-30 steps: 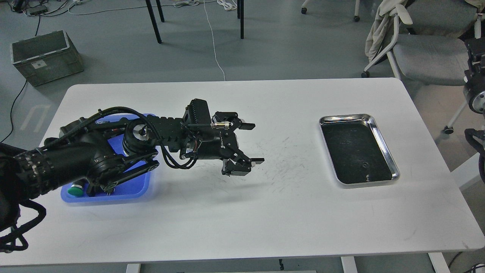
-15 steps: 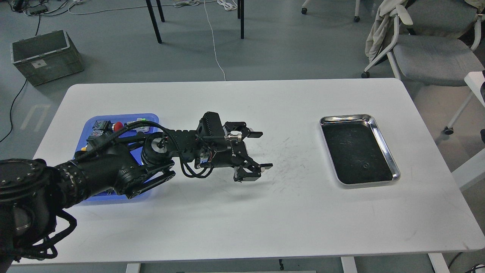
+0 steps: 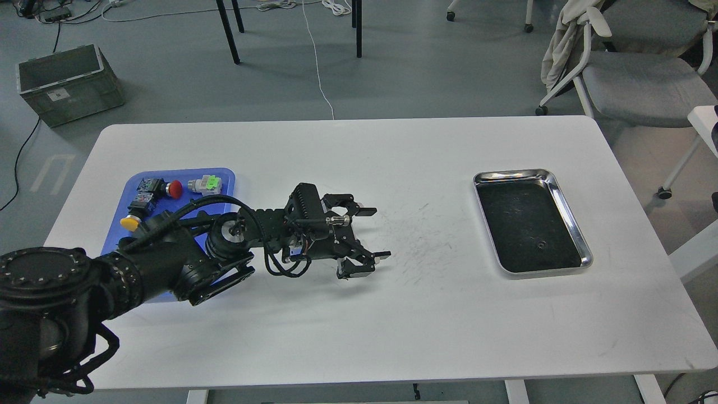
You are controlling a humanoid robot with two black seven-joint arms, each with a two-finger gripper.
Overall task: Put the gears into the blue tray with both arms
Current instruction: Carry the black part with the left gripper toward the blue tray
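The blue tray (image 3: 168, 209) lies at the table's left, its near half hidden under my left arm. It holds push buttons with red (image 3: 175, 189), green (image 3: 210, 182) and yellow (image 3: 129, 223) caps. One tiny black gear (image 3: 541, 244) lies on the dark bottom of the steel tray (image 3: 511, 174) at the right. My left gripper (image 3: 374, 233) hangs open over the bare table middle, nothing between its fingers, far from both the gear and the blue tray. No other gear can be made out. My right arm is out of view.
The white table (image 3: 359, 325) carries only the two trays. Scuff marks (image 3: 426, 235) lie between my gripper and the steel tray. Beyond the table stand a grey crate (image 3: 67, 84) at the left and an office chair (image 3: 634, 73) at the right.
My left arm has sunk, uncovering the far part of the blue tray and its buttons. Its gripper stays open. The right arm, seen at the right edge before, has left the view.
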